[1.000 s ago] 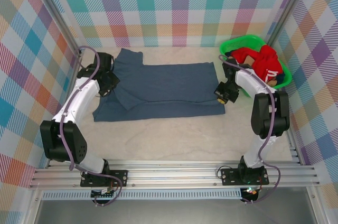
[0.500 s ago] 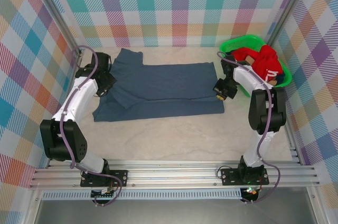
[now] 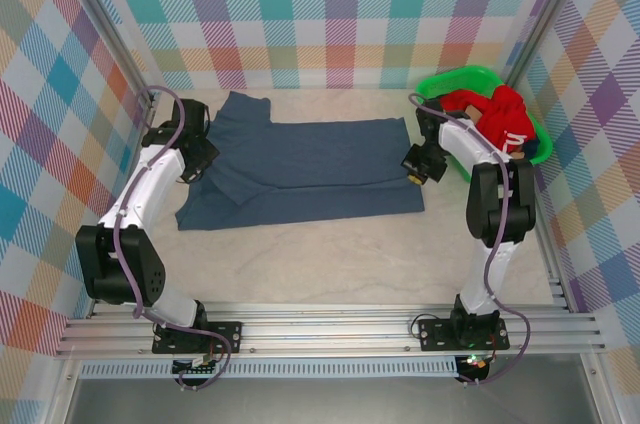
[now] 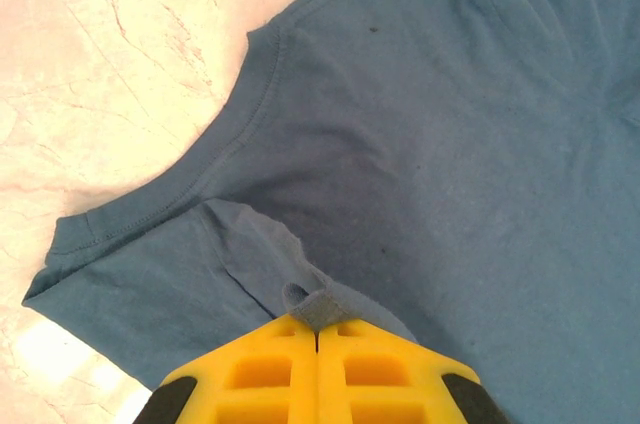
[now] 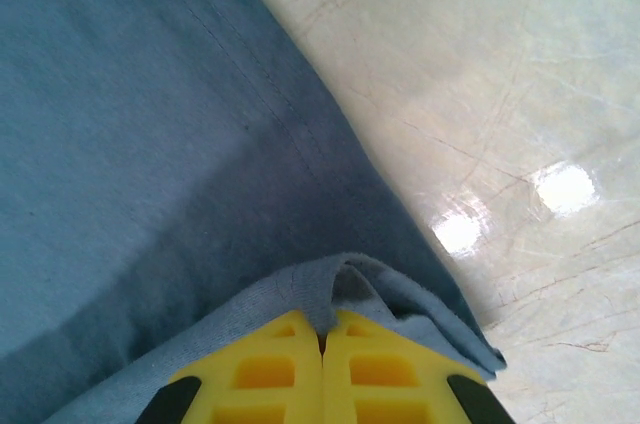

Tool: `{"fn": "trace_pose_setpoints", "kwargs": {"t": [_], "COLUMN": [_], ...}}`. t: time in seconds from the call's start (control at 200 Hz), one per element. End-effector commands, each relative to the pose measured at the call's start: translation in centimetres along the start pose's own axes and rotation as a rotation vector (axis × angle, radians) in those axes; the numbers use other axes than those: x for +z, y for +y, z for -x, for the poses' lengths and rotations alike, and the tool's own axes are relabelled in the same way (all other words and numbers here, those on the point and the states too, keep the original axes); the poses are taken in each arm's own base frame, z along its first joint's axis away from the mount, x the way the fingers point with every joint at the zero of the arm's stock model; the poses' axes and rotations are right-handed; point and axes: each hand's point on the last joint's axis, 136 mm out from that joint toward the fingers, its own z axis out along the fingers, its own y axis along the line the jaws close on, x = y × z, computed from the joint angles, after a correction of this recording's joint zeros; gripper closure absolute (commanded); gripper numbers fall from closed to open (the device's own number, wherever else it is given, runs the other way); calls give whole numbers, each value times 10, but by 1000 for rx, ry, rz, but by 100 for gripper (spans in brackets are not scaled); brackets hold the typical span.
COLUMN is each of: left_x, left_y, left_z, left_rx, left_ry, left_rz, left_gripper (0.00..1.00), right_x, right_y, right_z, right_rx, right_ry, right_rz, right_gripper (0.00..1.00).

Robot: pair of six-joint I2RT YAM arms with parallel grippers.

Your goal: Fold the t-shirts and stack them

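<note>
Two claws, both mine, each pinched shut on the same garment. On the left, my left claw [image 4: 317, 329] has its yellow jaws pressed together on a small tuck of cloth near the sleeve and shoulder seam of the large, plain slate-blue t-shirt [image 3: 310, 169]. That shirt lies spread sideways across the middle of the pale, marbled counter [image 3: 320, 264], its sleeved end toward my left arm and its straight hem toward my right. One sleeve reaches toward the back wall. Further right, my right claw [image 5: 322, 329] is clamped on a fold of the hem at the shirt's corner, with bare counter just beside it. At the far right stands a bright green plastic basket [image 3: 450, 79], and in it sits a crumpled red garment [image 3: 500, 114] with some darker blue cloth under it.

As I judge it, the work is barely begun. This shirt is laid out and gripped at both ends, with a lengthwise fold under way, but it is not folded to a tidy packet. No stack exists yet. At least one more piece waits in the basket, so most of the folding and all of the stacking remain.
</note>
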Motion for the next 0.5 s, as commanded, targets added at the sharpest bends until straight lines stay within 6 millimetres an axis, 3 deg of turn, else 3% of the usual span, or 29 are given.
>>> {"fn": "trace_pose_setpoints", "kwargs": {"t": [0.0, 0.5], "left_x": [8, 41], "left_y": [0, -16], "left_z": [11, 28], "left_rx": [-6, 5], "left_ry": [-21, -14], "left_rz": [6, 48], "left_gripper": [100, 100], "right_x": [-1, 11], "right_y": [-2, 7], "right_z": [7, 20], "right_rx": [-8, 1], "right_ry": [-6, 5], "right_rz": [-25, -39], "right_gripper": [100, 100]}}
